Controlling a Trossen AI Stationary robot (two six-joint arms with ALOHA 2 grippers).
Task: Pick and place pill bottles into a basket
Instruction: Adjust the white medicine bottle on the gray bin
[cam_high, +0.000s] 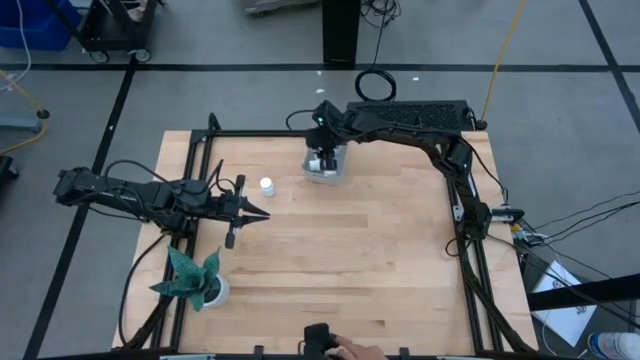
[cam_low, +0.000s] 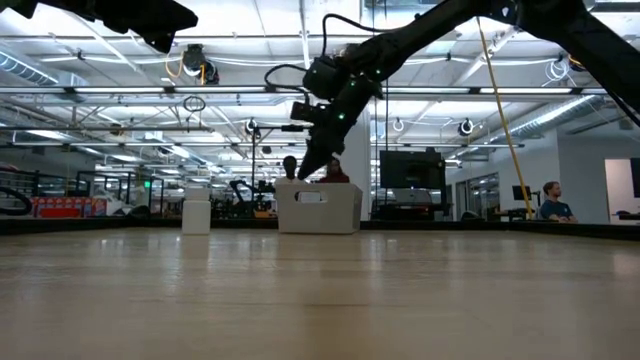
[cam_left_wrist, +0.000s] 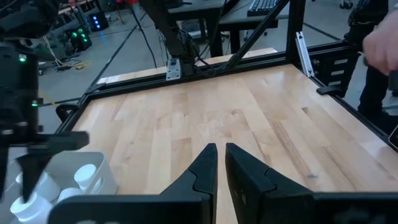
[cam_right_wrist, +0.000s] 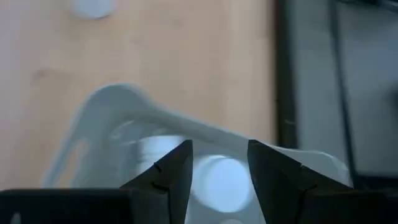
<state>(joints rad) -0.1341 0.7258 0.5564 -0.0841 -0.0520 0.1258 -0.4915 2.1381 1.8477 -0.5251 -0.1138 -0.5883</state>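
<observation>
Over the far side of the pale wooden table (cam_high: 360, 260), we see the right gripper (cam_high: 322, 157) poised directly above the small pale grey-blue plastic basket (cam_high: 338, 172), its fingers parted with nothing between them and white-capped pill bottles (cam_right_wrist: 217, 180) lying in the basket below. We judge that a drop-off is just finished. One tiny white cylindrical pill bottle (cam_high: 267, 186) stands alone on the table, just beside the basket and near the left gripper (cam_high: 262, 213), whose fingers are drawn nearly together and hold nothing. Next, we think, a gripper must open over that lone bottle, descend squarely and close on it.
</observation>
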